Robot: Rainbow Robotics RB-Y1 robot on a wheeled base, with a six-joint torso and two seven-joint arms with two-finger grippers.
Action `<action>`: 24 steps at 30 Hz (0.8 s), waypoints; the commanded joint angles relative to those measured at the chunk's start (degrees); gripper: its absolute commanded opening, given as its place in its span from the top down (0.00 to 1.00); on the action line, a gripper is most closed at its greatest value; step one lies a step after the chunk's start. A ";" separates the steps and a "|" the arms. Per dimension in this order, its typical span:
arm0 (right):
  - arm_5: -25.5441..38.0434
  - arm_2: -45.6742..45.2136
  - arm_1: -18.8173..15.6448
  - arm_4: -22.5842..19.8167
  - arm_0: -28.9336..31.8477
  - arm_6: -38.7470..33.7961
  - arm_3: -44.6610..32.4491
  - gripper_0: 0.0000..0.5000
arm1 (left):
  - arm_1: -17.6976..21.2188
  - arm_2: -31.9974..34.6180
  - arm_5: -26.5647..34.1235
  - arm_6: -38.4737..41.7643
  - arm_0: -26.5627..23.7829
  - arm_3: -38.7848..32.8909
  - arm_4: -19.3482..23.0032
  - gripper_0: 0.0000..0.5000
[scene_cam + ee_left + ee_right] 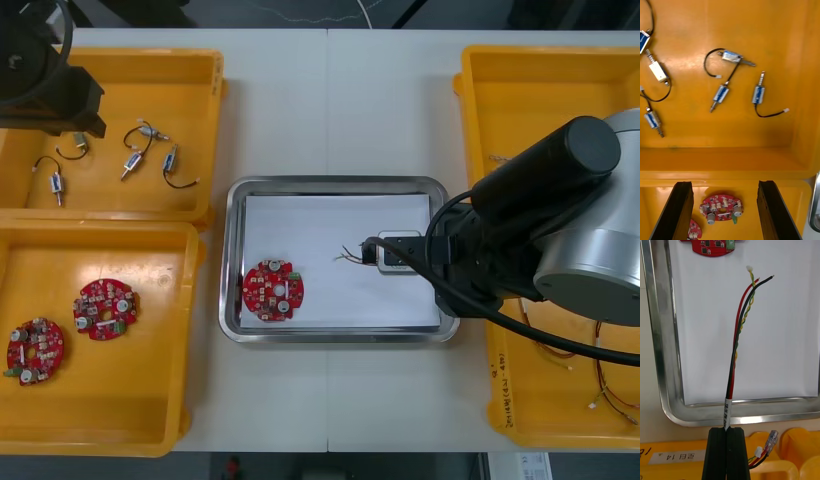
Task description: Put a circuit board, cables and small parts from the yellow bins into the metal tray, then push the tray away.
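Far beyond the right gripper [728,430], the circuit board [713,246] is cut off by the edge; the gripper's fingers [717,453] hide the gripped part of the cables [734,356].

Assembly workshop; yellow bins [110,400], circuit boards [105,309]

Your tray [232,260] is silver-rimmed, white inside; on it a red circuit board [272,291]; over it black, red and twisted yellow cables [739,333].
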 commanded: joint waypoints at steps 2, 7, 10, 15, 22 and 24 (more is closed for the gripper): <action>-3.85 4.46 1.07 1.32 -3.04 2.74 3.57 1.00 | 3.83 3.33 0.36 3.66 0.05 5.12 -1.74 0.00; -5.34 5.43 3.27 1.76 -3.04 3.35 7.79 1.00 | 3.92 3.42 0.36 3.40 0.05 8.73 -4.47 0.00; -6.05 6.48 3.97 2.64 -3.13 3.71 9.81 1.00 | 3.92 3.42 0.36 3.31 0.05 10.48 -4.91 0.00; -10.70 10.17 4.24 4.66 -3.57 3.79 13.68 1.00 | 3.83 3.42 0.05 3.31 0.05 13.82 -4.82 0.00; -12.02 11.40 6.43 5.19 -3.57 4.06 19.48 1.00 | 3.83 3.42 -5.67 2.43 0.05 18.31 -4.55 0.00; -11.93 12.02 6.70 5.28 -3.57 3.88 20.18 1.00 | 3.83 3.33 -6.98 2.08 0.05 19.19 -4.55 0.00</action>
